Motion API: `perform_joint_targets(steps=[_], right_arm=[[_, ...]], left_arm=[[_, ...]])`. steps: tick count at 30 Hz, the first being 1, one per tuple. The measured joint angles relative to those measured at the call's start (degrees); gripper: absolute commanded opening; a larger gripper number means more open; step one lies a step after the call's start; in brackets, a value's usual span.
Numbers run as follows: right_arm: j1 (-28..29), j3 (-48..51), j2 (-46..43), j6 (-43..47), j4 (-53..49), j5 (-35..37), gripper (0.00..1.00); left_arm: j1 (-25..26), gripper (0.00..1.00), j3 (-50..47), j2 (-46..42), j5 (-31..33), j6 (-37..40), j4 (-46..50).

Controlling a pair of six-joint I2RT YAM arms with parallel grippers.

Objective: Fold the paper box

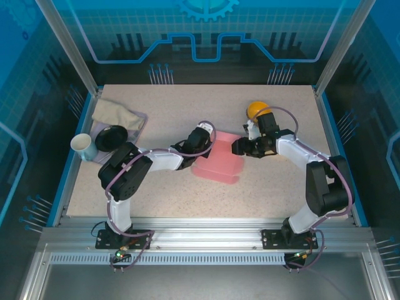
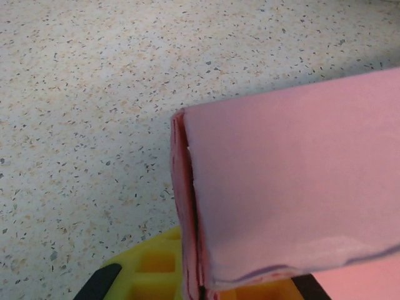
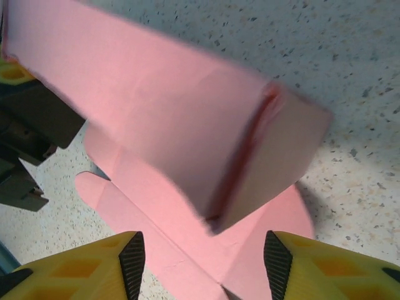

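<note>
At mid-table the left gripper (image 1: 208, 137) clamps a wall of the pink paper box (image 1: 219, 167) — the right gripper (image 3: 204, 250) gapes, empty.

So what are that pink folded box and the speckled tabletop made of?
The pink folded box looks like thin matte card: crisp creases, flat flaps, no shine. The speckled tabletop may be stone-effect laminate or composite: smooth, beige with dark flecks.

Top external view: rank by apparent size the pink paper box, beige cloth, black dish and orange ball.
1. pink paper box
2. beige cloth
3. black dish
4. orange ball, which is partly covered, so its place below the dish is less sure.
</note>
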State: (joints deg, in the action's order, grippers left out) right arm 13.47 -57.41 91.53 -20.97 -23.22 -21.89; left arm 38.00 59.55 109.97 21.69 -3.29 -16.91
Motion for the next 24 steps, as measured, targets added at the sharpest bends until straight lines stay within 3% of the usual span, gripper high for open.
perform_joint_targets(steps=[6, 15, 24], right_arm=[[-0.4, -1.3, -0.7, -0.7, -0.3, 2.1, 0.61], [0.0, -1.8, -3.8, -1.1, -0.7, 2.6, 0.58], [1.4, 1.0, -3.6, -3.1, 0.8, 2.3, 0.42]], left_arm=[[0.0, 0.0, -6.9, -3.6, -0.6, 1.4, -5.3], [0.0, 0.0, -12.6, -8.7, -4.0, 4.8, -5.2], [0.0, 0.0, -12.6, -9.0, -6.0, 6.9, -4.5]])
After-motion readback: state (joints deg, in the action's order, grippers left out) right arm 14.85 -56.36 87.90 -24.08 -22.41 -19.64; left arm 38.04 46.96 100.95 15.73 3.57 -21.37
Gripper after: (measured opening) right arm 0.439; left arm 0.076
